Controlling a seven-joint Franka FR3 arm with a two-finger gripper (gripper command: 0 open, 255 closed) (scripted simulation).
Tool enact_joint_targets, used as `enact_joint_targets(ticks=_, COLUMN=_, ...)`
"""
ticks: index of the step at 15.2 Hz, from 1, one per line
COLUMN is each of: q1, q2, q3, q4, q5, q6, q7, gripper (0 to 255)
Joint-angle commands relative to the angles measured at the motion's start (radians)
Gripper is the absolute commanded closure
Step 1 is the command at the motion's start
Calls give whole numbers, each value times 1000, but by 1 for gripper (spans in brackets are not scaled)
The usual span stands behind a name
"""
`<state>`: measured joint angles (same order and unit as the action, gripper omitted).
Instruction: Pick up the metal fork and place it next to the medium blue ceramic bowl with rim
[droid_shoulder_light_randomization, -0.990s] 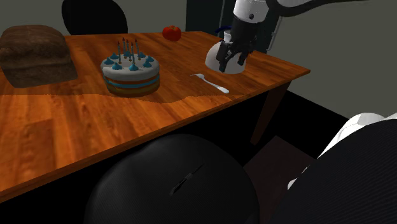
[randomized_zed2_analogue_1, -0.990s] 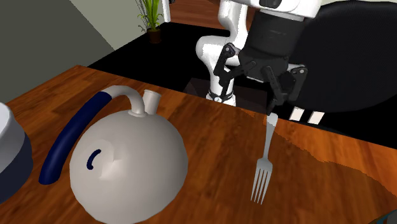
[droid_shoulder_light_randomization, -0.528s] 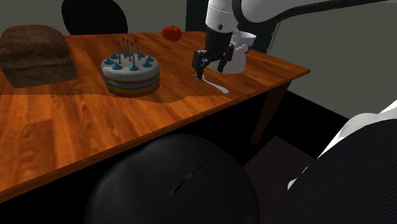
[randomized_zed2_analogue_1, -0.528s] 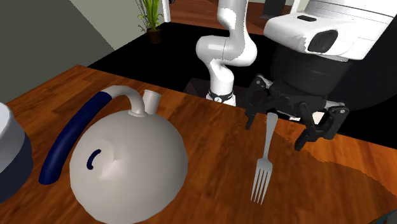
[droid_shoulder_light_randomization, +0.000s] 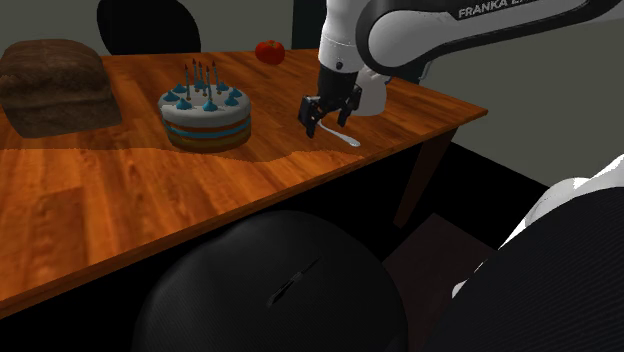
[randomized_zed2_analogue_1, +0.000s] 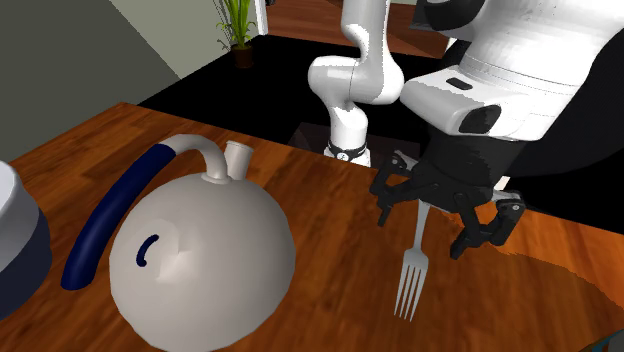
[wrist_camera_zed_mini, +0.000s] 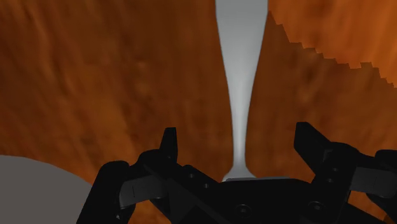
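Fork (wrist_camera_zed_mini: 240, 83) lies untouched inside the claw (wrist_camera_zed_mini: 238, 133), whose fingers are spread apart. This looks like the grasp step: lower, then close on its handle.

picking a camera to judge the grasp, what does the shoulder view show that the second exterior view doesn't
The shoulder view brings in the round frosted cake with blue dollops and candles, the brown bread loaf and a red round fruit. The second exterior view brings in the tines of the slim grey fork, the dark blue handle of the white rounded kettle and a potted green plant. Both share the brown wooden table, the fork lying flat on it and the open black gripper straddling its handle.
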<state>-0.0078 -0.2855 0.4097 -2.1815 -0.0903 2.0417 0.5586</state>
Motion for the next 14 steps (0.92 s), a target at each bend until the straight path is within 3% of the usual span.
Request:
enact_joint_targets(ticks=1, q1=0, q2=3, q3=1, q4=-1, q5=-1, q6=4, q7=1, gripper=0)
enact_joint_targets(ticks=6, q1=0, q2=3, q3=1, q4=-1, q5=-1, q6=4, q7=1, gripper=0)
enact_joint_targets(ticks=7, q1=0, q2=3, q3=1, q4=-1, q5=-1, q6=4, q7=1, gripper=255)
enact_joint_targets(ticks=14, q1=0, q2=5, q3=2, q4=3, q5=-2, q6=2, q7=2, gripper=255)
